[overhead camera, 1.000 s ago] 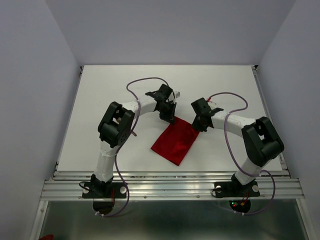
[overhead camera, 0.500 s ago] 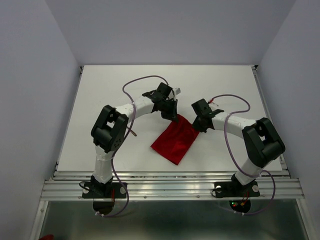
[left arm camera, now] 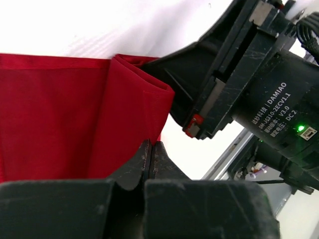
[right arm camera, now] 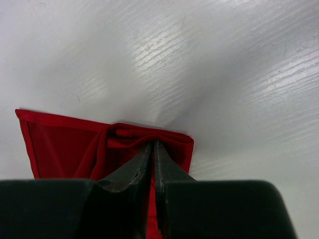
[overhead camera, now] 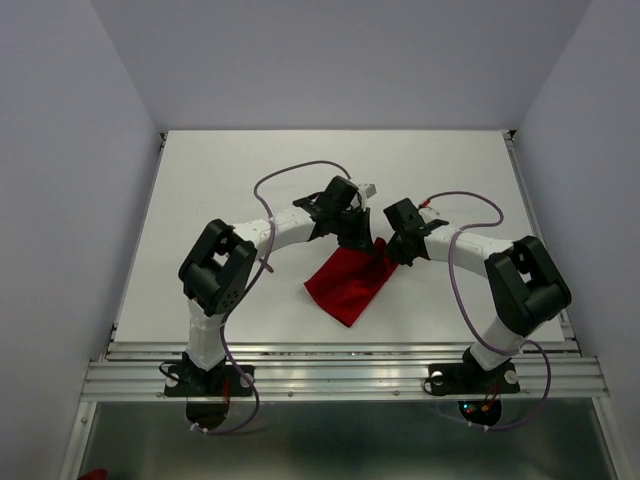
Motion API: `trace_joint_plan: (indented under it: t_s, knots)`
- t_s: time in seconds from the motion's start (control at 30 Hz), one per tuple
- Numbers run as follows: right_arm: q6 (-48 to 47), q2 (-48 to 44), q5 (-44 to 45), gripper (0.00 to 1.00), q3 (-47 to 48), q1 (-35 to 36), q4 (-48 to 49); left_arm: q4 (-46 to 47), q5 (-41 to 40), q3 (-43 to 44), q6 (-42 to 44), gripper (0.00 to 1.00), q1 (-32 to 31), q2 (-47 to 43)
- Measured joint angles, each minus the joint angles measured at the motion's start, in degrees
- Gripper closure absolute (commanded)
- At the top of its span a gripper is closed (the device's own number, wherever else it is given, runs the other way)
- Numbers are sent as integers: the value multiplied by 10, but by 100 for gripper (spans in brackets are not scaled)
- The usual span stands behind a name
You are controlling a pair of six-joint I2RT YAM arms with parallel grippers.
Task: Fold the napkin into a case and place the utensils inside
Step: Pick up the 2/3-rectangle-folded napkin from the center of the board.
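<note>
The red napkin (overhead camera: 343, 285) lies folded in a slanted strip at the table's middle, and its far end is bunched up. My left gripper (overhead camera: 360, 238) is at that far end, jaws shut on the napkin's edge (left arm camera: 60, 114), with a fold of cloth curling over just ahead of the left gripper (left arm camera: 150, 145). My right gripper (overhead camera: 393, 252) sits right beside it at the napkin's far right corner. The right gripper (right arm camera: 153, 144) is shut on the napkin (right arm camera: 65, 144), with red cloth showing between its jaws. The utensils are out of view.
The right arm's wrist housing (left arm camera: 249, 74) fills the upper right of the left wrist view, very close to my left fingers. A small brown sliver (overhead camera: 267, 266) pokes out by the left arm's elbow, too small to identify. White table (overhead camera: 250, 160) lies all round.
My left gripper closed and moved right with the napkin's far left corner. That drew the corner toward the right gripper and bunched the far end. The right gripper turned slightly.
</note>
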Motion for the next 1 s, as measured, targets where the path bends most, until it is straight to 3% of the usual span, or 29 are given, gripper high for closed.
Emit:
trace_joint_plan:
  t_s: [0.67,1.0]
  knots:
    - [26,-2,1,89,-7,0,8,136,4,-32,-167,100,-19,74]
    - [34,-7,1,89,-15,0,21,177,-8,-59,-194,100,-21,82]
